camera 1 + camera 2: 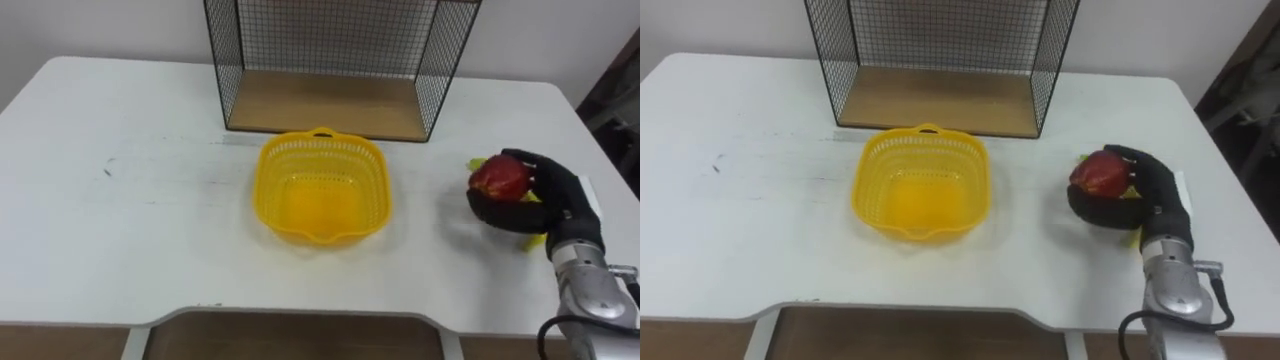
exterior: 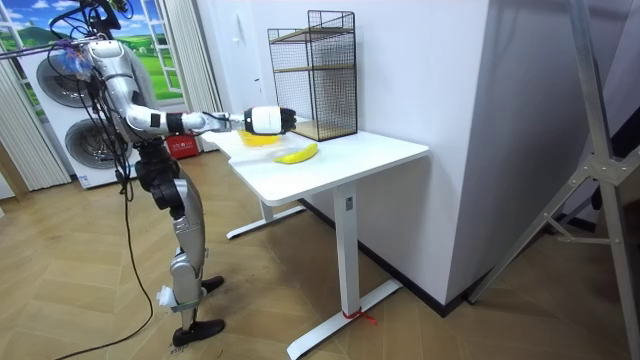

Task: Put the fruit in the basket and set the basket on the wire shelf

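Counter layout, back to front

Wire shelf (image 1: pixel 330 105) sits at the back middle of the counter (image 1: pixel 120 220), and the basket (image 1: pixel 380 165) is just in front of it, pretty much centred. Over on the right, well apart from the basket, the right hand (image 1: pixel 545 195) has its fingers (image 1: pixel 500 213) curled round the apple (image 1: pixel 500 178), with the banana (image 2: pixel 298 153) lying on the counter under it. In the room view the robot stands at the counter's end on the room view's left.
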Motion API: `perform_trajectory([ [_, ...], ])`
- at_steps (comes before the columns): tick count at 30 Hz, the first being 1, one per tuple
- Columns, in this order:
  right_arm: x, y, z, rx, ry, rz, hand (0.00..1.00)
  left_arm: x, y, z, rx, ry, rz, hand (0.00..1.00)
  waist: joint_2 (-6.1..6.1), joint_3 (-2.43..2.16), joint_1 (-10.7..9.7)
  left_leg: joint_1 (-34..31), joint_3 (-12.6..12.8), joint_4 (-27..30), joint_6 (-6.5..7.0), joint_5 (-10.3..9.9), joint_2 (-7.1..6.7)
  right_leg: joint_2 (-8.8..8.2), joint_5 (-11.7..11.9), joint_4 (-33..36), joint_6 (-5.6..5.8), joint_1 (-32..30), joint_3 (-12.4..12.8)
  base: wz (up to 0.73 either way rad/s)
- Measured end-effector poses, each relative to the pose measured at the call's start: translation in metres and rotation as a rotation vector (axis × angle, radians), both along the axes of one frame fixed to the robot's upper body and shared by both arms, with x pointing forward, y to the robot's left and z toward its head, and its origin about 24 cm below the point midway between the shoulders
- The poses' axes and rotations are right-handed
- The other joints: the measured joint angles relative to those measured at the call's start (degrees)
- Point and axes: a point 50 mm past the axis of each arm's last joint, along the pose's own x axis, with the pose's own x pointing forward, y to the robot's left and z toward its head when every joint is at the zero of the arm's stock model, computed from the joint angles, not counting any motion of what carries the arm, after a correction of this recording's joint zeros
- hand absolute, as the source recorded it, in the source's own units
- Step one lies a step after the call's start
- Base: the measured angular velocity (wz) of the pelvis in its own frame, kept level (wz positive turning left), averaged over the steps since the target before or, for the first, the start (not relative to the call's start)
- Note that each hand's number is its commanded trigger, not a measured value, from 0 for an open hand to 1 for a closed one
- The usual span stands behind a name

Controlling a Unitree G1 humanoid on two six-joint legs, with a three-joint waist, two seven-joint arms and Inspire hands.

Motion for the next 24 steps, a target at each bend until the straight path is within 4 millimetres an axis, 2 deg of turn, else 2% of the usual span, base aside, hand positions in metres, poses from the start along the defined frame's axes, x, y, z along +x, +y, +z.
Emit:
perform_trajectory([
  [4,0.004,0.007,0.019,-0.013,-0.082,0.032,1.00,0.002,-0.001,0.000,-0.003,-0.004,-0.001,0.00,0.16,0.09,0.06,0.16,-0.03,-0.11,-0.10,-0.06,0.03,0.07,0.01,0.05,-0.01,0.08,0.42,0.00],
  [8,0.007,0.015,0.040,-0.052,-0.165,0.070,1.00,0.001,-0.004,-0.001,-0.010,0.000,0.001,0.00,0.75,0.50,0.13,0.00,0.22,-0.15,-0.16,-0.13,0.09,0.08,0.01,0.16,0.00,-0.25,0.33,-0.01],
  [16,0.009,0.027,0.061,-0.179,-0.222,0.160,1.00,0.002,-0.006,-0.002,-0.016,-0.003,0.001,0.00,1.19,0.45,0.35,-0.58,0.58,-0.06,-0.14,-0.11,0.33,0.09,0.01,1.05,-0.01,-1.42,0.61,-0.02],
  [24,0.010,0.049,0.068,-0.254,-0.227,0.306,1.00,0.008,-0.005,-0.001,-0.017,-0.029,-0.012,0.00,0.53,0.20,0.80,-0.96,0.39,-0.04,-0.15,-0.09,0.31,0.10,0.02,0.98,-0.02,-1.73,0.49,0.00],
])
